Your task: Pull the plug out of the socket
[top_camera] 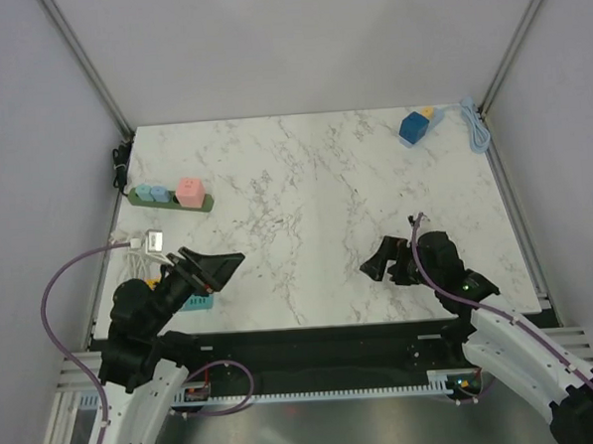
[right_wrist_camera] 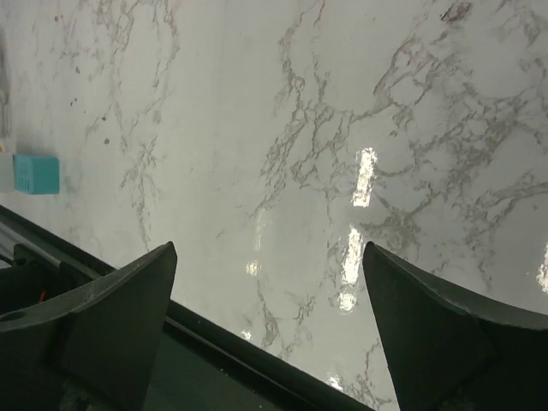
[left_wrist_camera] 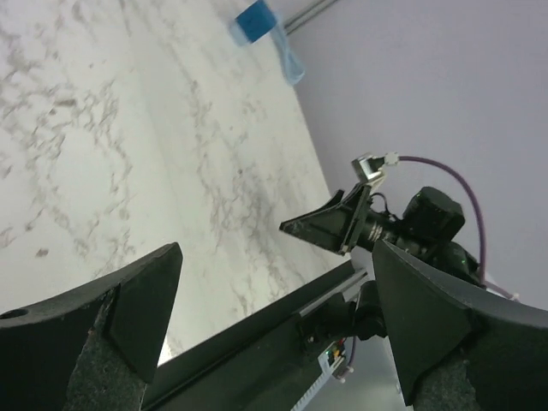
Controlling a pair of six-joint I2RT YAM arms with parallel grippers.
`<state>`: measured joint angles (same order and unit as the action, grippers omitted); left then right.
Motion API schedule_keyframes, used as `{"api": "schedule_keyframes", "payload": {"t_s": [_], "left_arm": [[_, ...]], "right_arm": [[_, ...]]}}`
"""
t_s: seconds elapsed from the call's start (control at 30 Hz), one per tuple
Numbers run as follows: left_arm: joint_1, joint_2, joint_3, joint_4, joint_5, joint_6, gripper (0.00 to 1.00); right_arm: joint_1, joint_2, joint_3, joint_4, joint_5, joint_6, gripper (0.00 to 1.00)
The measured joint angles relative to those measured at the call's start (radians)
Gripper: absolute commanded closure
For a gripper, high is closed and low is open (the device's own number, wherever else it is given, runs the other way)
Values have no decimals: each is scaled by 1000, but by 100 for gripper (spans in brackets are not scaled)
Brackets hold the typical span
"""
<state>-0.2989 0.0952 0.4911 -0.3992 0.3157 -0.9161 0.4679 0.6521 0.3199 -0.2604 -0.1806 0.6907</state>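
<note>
The left end effector (top_camera: 227, 271) is hanging released. Its two dark fingers (left_wrist_camera: 128, 317) are standing wide apart with nothing between them, on the near side of the green power strip (top_camera: 171, 201) and close to the front of the table (top_camera: 316, 211). The right end effector (top_camera: 375, 259) is gaping in the same way and gripping nothing, sitting low over bare marble well to the right of the power strip.

Only the top view is showing the power strip, which is lying flat near the table's left edge; neither wrist camera is catching it. The left wrist view is facing away from the strip, taking in the right end effector from the side. Beyond it, a blue adapter (left_wrist_camera: 254, 19) with a pale blue cable (left_wrist_camera: 291, 62) is lying at the corner farthest from the strip. The right wrist view is showing marble with glare on it and a teal block (right_wrist_camera: 36, 174) by the front edge. In the top view that block is lying partly under the left arm, nearer than the strip. The top view alone is also showing the left arm's own small silver-white wrist camera.

The plug (top_camera: 189, 192) is showing as a pink, blocky shape sitting upright in the power strip toward its right end. Two smaller blue plugs (top_camera: 153, 193) are sitting in line just beside it on its left. Both end effectors are standing apart from the plug.
</note>
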Motion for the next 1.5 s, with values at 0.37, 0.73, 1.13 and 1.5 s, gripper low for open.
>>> {"api": "schedule_keyframes", "payload": {"t_s": [0.37,0.73,1.13,1.5], "left_arm": [[-2,132,129,-397,0,99,0],[-2,89,322,-606,-190,119,5],[-3,263,504,-805,-367,144,8],[-3,282,591,-901,-385,105,8]], "right_arm": [[1,166,36,196,-96,-49,2],[235,593,133,589,-151,-89,2],[674,1269,685,851,-106,-505,2],[746,1596,1065,717,-109,-716,2]]}}
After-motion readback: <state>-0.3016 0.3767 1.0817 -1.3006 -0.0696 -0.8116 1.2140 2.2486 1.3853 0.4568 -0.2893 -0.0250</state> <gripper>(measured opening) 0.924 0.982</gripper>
